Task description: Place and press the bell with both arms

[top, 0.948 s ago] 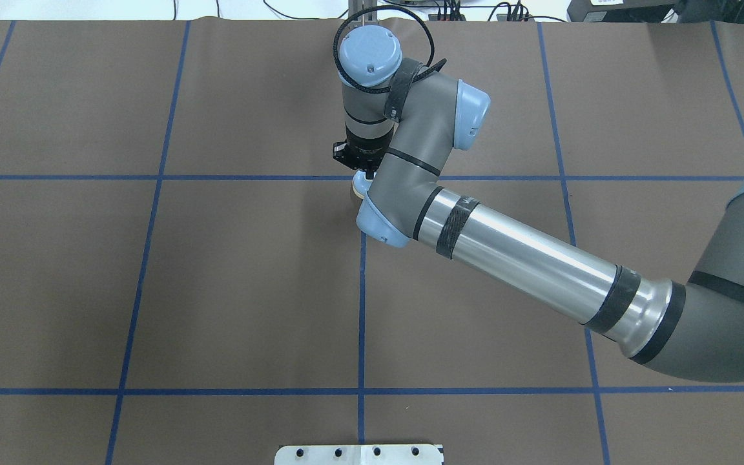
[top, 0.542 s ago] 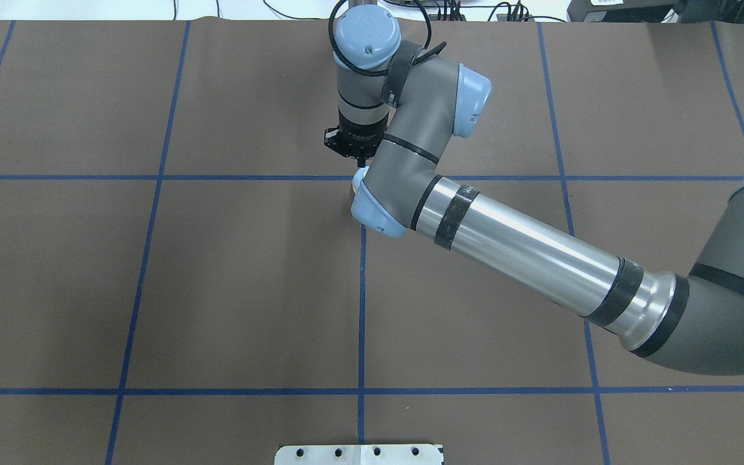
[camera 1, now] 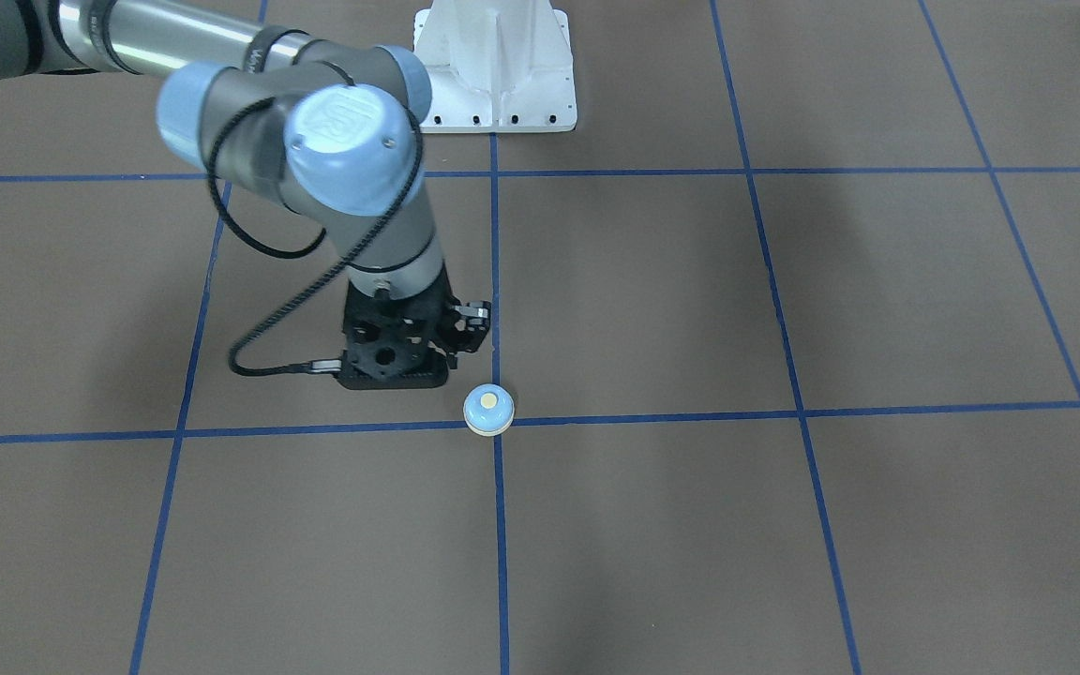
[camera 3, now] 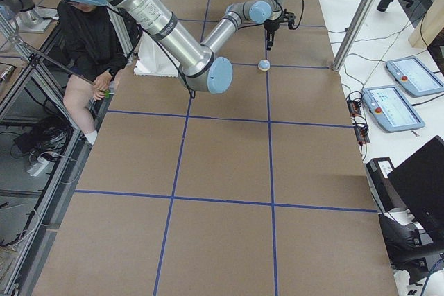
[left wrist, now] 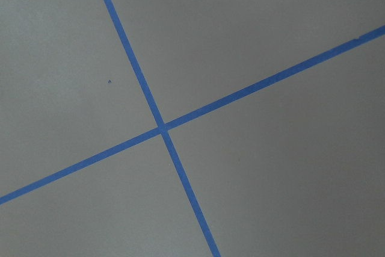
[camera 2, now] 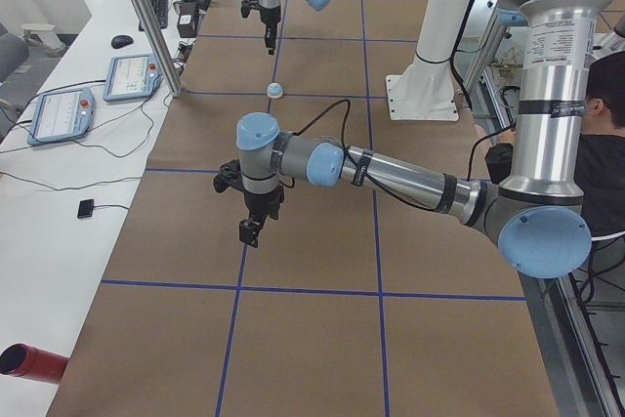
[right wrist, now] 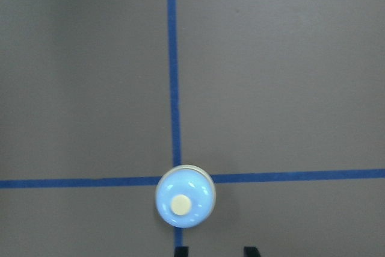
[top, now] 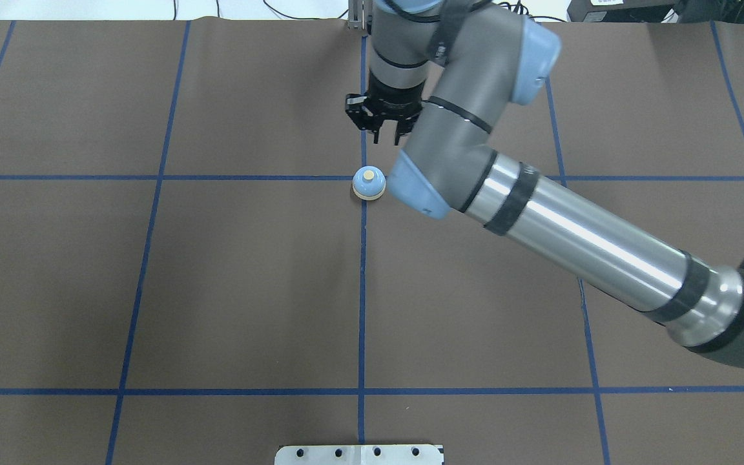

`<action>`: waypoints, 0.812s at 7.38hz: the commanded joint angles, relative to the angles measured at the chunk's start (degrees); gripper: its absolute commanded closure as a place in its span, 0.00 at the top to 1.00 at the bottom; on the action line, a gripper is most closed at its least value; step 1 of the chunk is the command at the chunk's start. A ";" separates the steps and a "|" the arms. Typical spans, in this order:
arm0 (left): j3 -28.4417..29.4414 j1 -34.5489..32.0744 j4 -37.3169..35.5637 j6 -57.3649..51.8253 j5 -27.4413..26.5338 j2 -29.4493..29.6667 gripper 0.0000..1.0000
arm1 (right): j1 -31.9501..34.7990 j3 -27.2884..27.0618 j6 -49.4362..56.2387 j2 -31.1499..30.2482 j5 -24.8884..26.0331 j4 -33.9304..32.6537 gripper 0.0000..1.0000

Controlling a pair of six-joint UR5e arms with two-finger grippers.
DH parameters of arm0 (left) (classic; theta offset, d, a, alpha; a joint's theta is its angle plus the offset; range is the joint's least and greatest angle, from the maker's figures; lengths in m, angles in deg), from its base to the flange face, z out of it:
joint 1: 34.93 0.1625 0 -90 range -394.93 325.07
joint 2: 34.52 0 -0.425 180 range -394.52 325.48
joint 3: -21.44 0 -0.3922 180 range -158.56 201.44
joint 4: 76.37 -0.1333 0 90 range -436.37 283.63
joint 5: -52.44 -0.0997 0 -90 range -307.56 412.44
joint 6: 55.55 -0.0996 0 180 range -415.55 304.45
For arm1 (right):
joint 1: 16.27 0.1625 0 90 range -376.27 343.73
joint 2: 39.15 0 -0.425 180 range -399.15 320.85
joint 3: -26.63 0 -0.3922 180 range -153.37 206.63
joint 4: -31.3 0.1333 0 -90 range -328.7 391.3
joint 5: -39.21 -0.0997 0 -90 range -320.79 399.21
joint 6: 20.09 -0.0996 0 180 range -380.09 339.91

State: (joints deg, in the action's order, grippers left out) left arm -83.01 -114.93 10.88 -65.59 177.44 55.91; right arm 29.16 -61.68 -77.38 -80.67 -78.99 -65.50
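The right gripper [top: 386, 137] hangs spread and empty above the bell [top: 369, 183]; the left gripper is empty, but I cannot tell whether it is open or closed.

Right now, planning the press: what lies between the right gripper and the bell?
Overhead view: only bare paper and a blue tape line separate right gripper from bell.

Right gripper [top: 387, 137] now lifted off bell [top: 369, 183], contact ended, fingers apart and empty, bell no longer masked by the wrist, full dome and button exposed in overhead view, right arm [top: 578, 239] raised, looming larger.
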 commanded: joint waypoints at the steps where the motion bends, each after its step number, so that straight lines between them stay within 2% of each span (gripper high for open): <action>1: 0.03 -1.90 -0.41 -3.92 0.16 -1.31 1.00 | 8.05 -16.85 16.35 -15.20 -4.02 -6.98 1.00; 2: 0.12 -4.17 -0.50 -3.93 0.51 -2.35 1.00 | 12.88 -19.77 22.07 -21.09 -8.14 -6.91 1.00; 3: 0.21 -5.33 -0.50 -3.93 3.73 -3.32 1.00 | 17.97 -21.63 29.79 -26.80 -10.45 -6.91 1.00; 6: 0.56 -9.37 -0.32 -3.93 6.74 -6.66 1.00 | 34.05 -21.30 56.94 -42.89 -14.33 -6.82 1.00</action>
State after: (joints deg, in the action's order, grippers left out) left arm -82.66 -122.68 10.48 -69.51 182.86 50.59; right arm 56.00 -83.15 -32.33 -116.29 -91.70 -72.32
